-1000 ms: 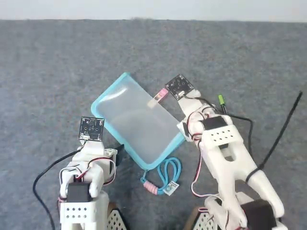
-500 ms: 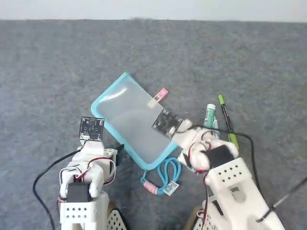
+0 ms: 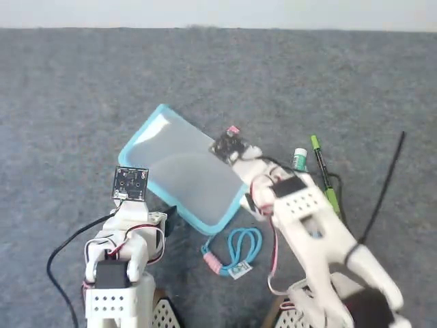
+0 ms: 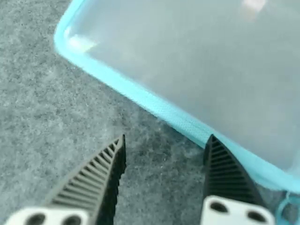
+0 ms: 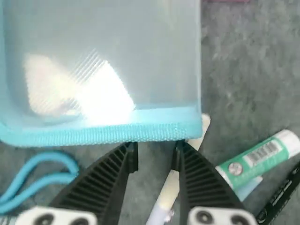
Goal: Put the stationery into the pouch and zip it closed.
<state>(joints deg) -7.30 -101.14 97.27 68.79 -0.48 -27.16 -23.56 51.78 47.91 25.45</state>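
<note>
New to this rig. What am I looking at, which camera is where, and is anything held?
Two small robot arms stand side by side on a grey mat. The high view looks down over both. The other two pictures come from a camera on each arm's wrist, looking past its gripper. On the mat lie a translucent pouch with turquoise trim, a blue cord, a glue stick and a green pen. The left gripper is open beside the pouch's edge, holding nothing. The right gripper is at the pouch's end, jaws slightly apart, nothing clearly gripped.

Grey felt-like table cover (image 3: 82,82), pale wall (image 3: 218,12) strip behind.
</note>
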